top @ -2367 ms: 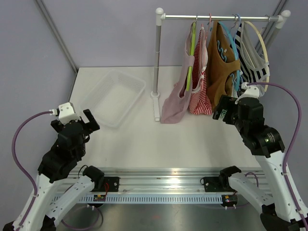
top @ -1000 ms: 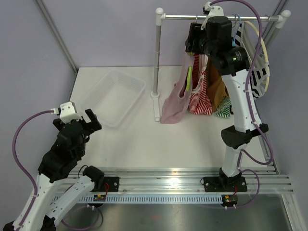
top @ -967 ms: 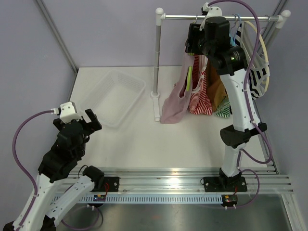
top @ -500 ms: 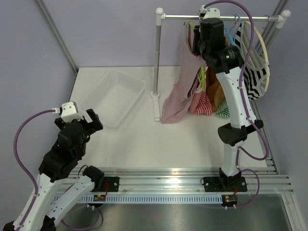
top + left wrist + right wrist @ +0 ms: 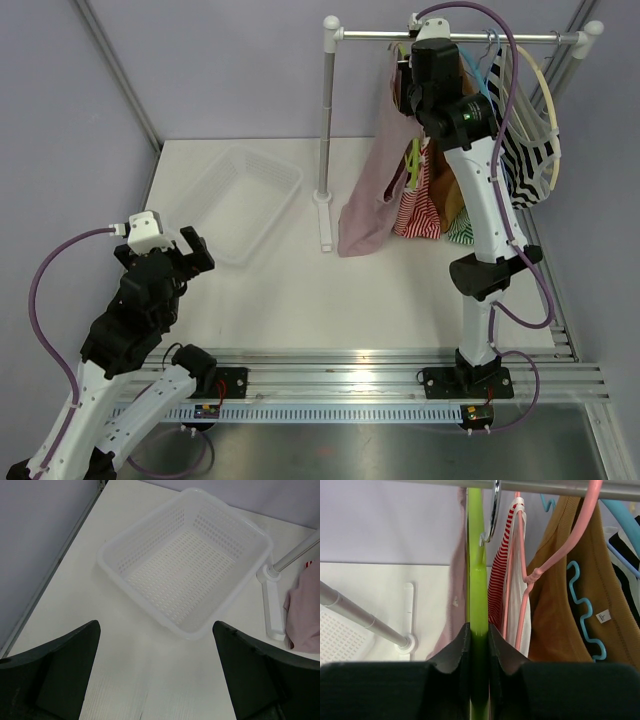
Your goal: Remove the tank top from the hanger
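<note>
Pink tank top (image 5: pixel 368 195): hung on the green hanger (image 5: pixel 478 590), nearest the left end of the rail (image 5: pixel 520 38).
Right gripper (image 5: pixel 479 632): closed narrowly on the green hanger's stem, below its hook.
Left gripper (image 5: pixel 155 627): spread wide, nothing gripped, positioned above the left edge of the table (image 5: pixel 75 595), just before the basket (image 5: pixel 145 540).

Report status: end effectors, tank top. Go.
Left end effector open near basket. Right end effector clamped on green hanger. Pink tank top on it, hanger on rail. Red-striped top close beside.
</note>
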Controlling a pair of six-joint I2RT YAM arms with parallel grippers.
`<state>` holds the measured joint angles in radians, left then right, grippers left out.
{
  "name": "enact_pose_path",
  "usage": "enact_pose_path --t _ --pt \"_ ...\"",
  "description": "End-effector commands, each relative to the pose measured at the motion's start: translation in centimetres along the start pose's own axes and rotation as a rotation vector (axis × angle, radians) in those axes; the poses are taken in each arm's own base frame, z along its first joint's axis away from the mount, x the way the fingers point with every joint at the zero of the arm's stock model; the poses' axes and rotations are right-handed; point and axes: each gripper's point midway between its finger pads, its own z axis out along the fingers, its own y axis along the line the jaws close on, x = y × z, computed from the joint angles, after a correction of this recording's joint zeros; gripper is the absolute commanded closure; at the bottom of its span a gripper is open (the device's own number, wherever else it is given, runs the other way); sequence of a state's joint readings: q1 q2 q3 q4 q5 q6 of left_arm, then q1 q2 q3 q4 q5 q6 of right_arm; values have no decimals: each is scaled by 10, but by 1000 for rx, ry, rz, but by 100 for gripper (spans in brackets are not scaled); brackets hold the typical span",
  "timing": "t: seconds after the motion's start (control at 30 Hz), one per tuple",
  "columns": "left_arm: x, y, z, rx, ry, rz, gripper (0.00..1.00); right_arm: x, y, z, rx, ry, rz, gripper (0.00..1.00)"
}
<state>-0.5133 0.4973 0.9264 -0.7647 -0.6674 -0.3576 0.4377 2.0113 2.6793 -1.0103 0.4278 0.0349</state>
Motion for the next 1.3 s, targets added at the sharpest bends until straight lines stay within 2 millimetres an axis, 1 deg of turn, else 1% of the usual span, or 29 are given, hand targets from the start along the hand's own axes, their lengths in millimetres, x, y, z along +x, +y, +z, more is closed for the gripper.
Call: enact_pose_path --t 0.0,0.03,0.07,0.1,0.17,0.2,0.23,0.27,0.37,0.43,0.47,0.63,0.73,0.77,0.83,0.87,0.93,0.97,1.0,1.03,1.07,1.1,1.13,1.17,1.2,1.23,1.27 --pt "-8 -6 2 21 -29 -14 1 -24 -4 -12 -3 -76 22 92" --pt "-9 -6 1 22 -32 -16 1 -27 -3 -13 -11 -83 29 94" --pt "-8 -6 2 21 -29 -14 1 -30 -3 -16 -17 -93 38 99" --pt "-8 -6 2 23 -30 -15 1 -35 -1 -21 -33 -108 57 100" --pt "-7 -6 2 22 -28 -12 1 -45 1 -25 -56 -143 81 100" --pt "-8 -6 2 21 -29 -14 1 -54 3 -32 -79 -168 97 100" --pt "-7 -6 2 21 -28 -14 1 -62 3 -35 -88 -200 111 100" --pt "-7 -6 2 21 -29 -14 1 -65 5 -37 -99 -211 120 100" --pt "-8 -5 1 19 -33 -16 1 -85 3 -54 -127 -274 153 100" --pt "-8 -5 1 21 -33 -17 1 -93 4 -61 -146 -301 166 100" --pt "-9 -5 1 21 -34 -18 1 -98 3 -67 -157 -318 173 100" --pt "-10 -6 1 25 -34 -21 1 -106 4 -83 -201 -345 191 100" --pt "-10 -6 1 27 -36 -23 1 -102 6 -91 -228 -332 197 100" --pt "-11 -7 1 29 -37 -23 1 -101 4 -96 -231 -327 196 100" --pt "-12 -10 1 41 -34 -26 1 -95 4 -100 -239 -307 194 100" --pt "-13 -12 1 49 -32 -27 1 -90 2 -105 -243 -294 187 100" --pt "-15 -18 0 70 -22 -37 1 -83 6 -111 -280 -276 171 100" --pt "-21 -20 -1 77 -20 -46 1 -75 5 -117 -289 -260 165 100" --pt "-23 -26 -2 98 -9 -59 1 -71 6 -121 -306 -251 160 100" --pt "-26 -29 -3 111 -3 -64 1 -59 7 -119 -311 -221 153 100" --pt "-34 -34 -4 125 -4 -76 1 -62 2 -134 -322 -239 157 100" --pt "-37 -41 -6 155 4 -84 1 -58 3 -139 -342 -232 158 100" --pt "-42 -45 -7 168 5 -114 1 -45 6 -138 -353 -200 149 100" --pt "-48 -51 -9 191 5 -136 1 -47 1 -155 -367 -221 157 100" --pt "-54 -65 -11 252 15 -154 1 -42 2 -160 -389 -210 153 100" --pt "-59 -74 -12 283 18 -186 1 -30 4 -162 -401 -180 147 100" --pt "-67 -85 -12 321 11 -212 1 -29 -1 -179 -421 -192 145 100"
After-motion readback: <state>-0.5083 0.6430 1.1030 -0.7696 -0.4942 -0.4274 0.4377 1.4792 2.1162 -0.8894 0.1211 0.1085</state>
